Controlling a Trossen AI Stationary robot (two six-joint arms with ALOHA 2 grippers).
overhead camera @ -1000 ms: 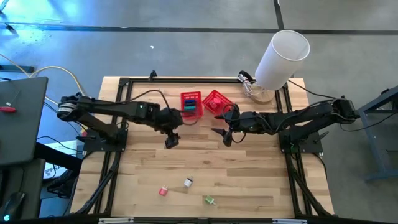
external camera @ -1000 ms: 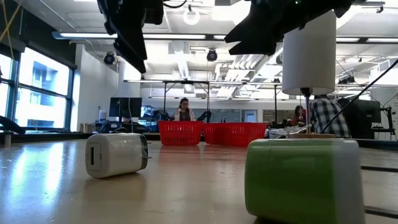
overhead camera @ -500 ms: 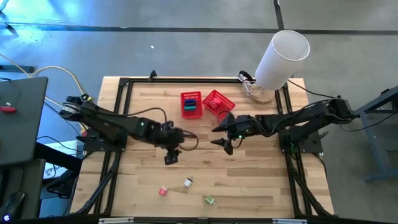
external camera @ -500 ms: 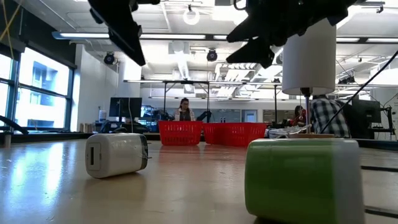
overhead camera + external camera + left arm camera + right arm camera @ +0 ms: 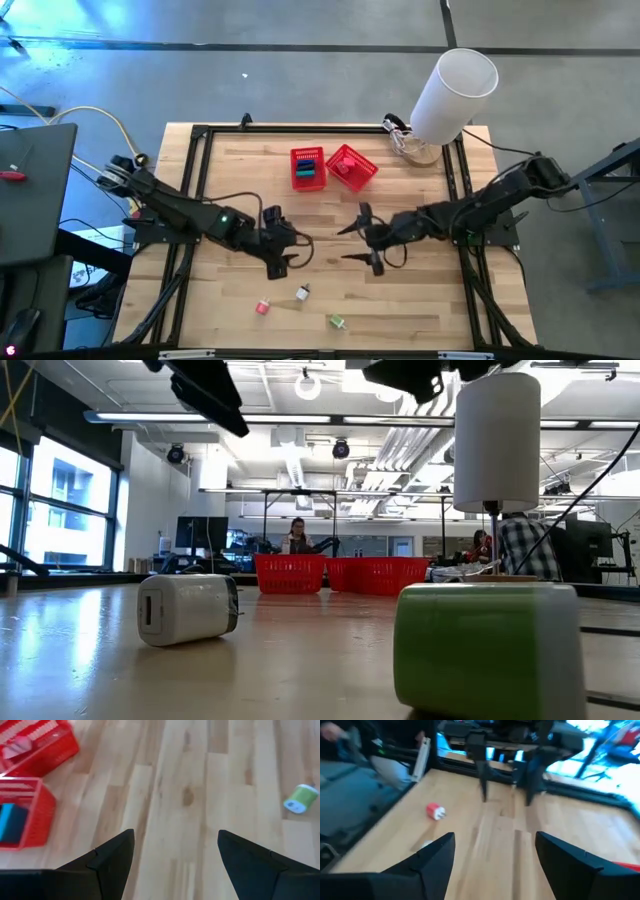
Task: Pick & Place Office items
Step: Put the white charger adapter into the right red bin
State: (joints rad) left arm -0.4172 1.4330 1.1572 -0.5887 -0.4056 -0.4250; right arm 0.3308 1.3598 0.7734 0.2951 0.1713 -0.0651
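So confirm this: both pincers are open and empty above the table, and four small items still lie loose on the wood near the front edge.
Not four: three. The high view shows only the red-white item, the whitish item and the green item loose there. The left pincer and right pincer are indeed open and empty.

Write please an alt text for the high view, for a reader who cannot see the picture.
Seen from above, two dark robot arms reach over a wooden table, the left hand and the right hand both open and empty near its middle. Three small items, pink, whitish and green, lie below them; two red baskets stand above.
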